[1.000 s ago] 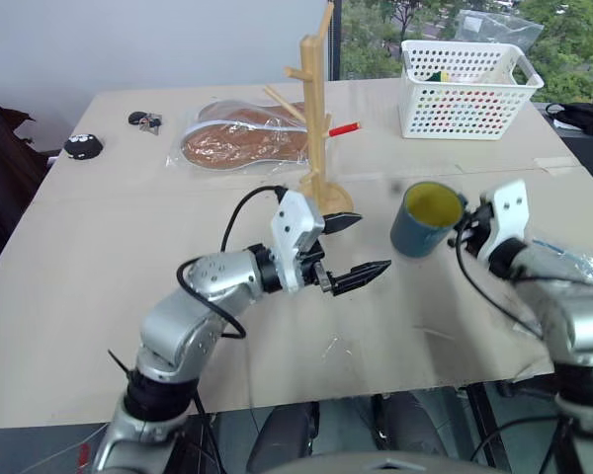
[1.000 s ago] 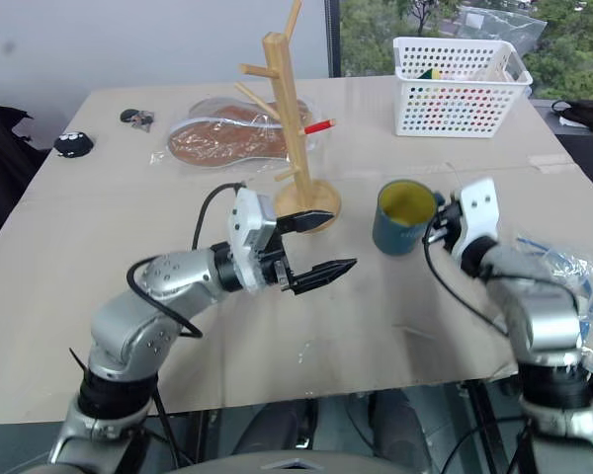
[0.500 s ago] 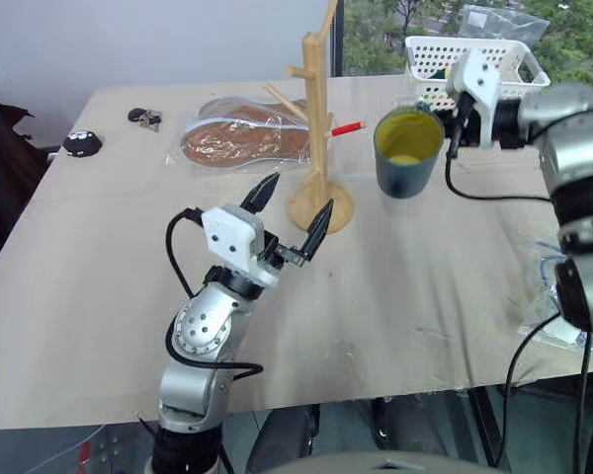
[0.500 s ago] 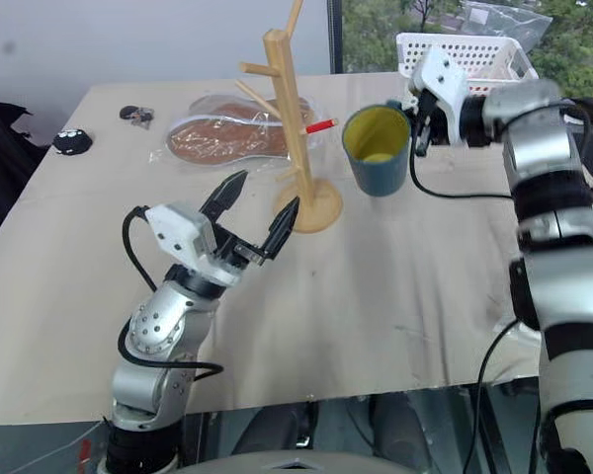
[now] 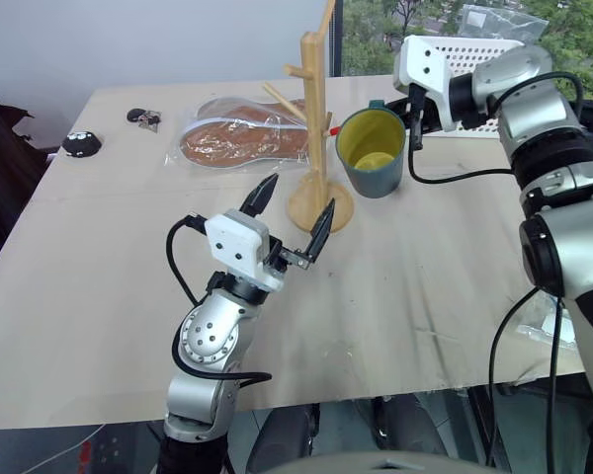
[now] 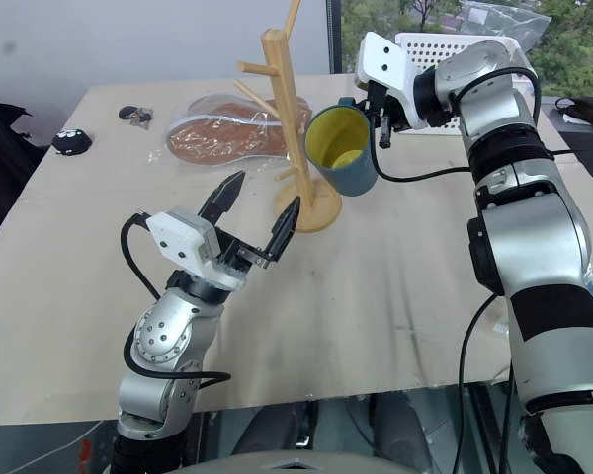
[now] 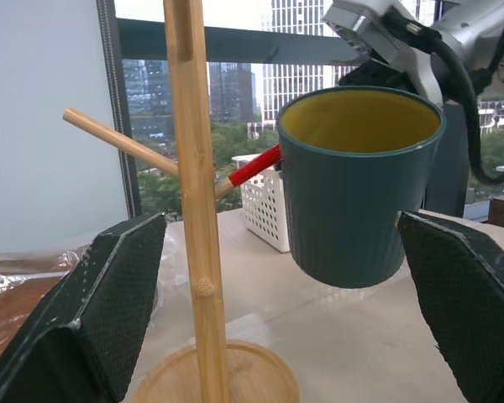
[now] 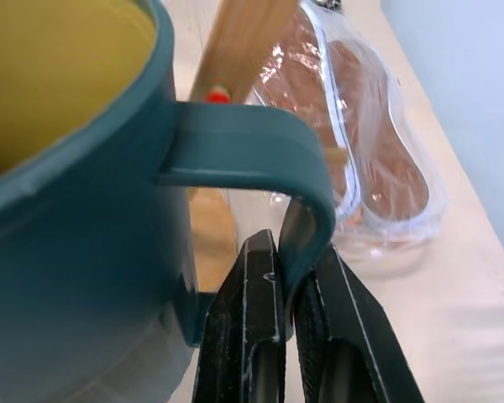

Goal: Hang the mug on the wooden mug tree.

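Nearest, the left gripper stands empty with its fingers spread wide before the wooden mug tree on the table — and just beside the post the right gripper pinches the handle of the mug, held aloft.

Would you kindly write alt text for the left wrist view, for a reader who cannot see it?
A teal mug with a yellow interior hangs in the air, held from behind by the right gripper, just beside the wooden mug tree. The left gripper's two black fingers stand wide apart, framing the tree's post and round base.
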